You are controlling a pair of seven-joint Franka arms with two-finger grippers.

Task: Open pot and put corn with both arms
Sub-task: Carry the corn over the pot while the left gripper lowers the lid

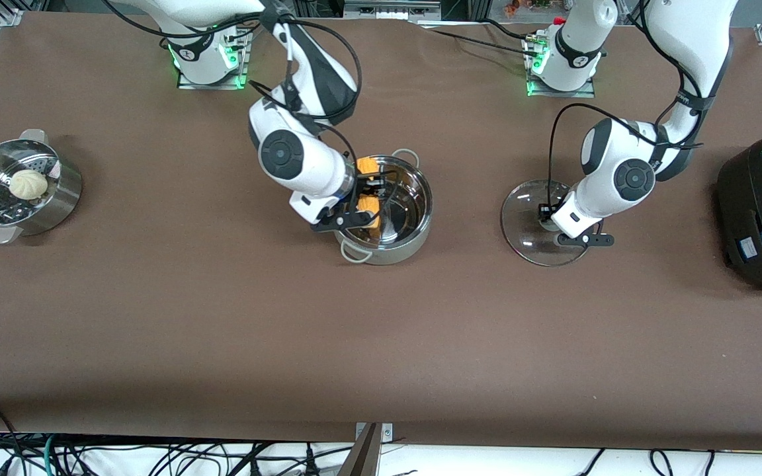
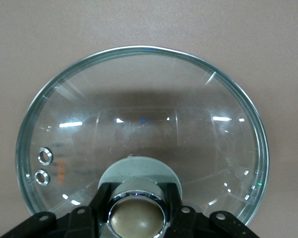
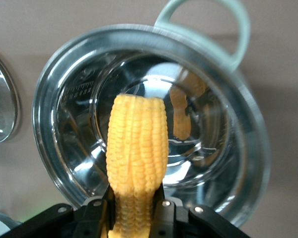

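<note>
Brown table [image 1: 222, 317], corn [image 3: 136, 148] base hidden, seemingly clamped.

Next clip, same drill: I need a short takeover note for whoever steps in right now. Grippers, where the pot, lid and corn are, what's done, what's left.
Right gripper: shut on the corn, held over the open pot, not yet released.
Left gripper: down at the lid's tan knob, fingers either side of it; whether it grips cannot be told.
Lid: off the pot, lying flat on the table beside the pot, toward the left arm's end.
Done: pot opened, corn brought over it.
Left: lower the corn into the pot and let go.
</note>
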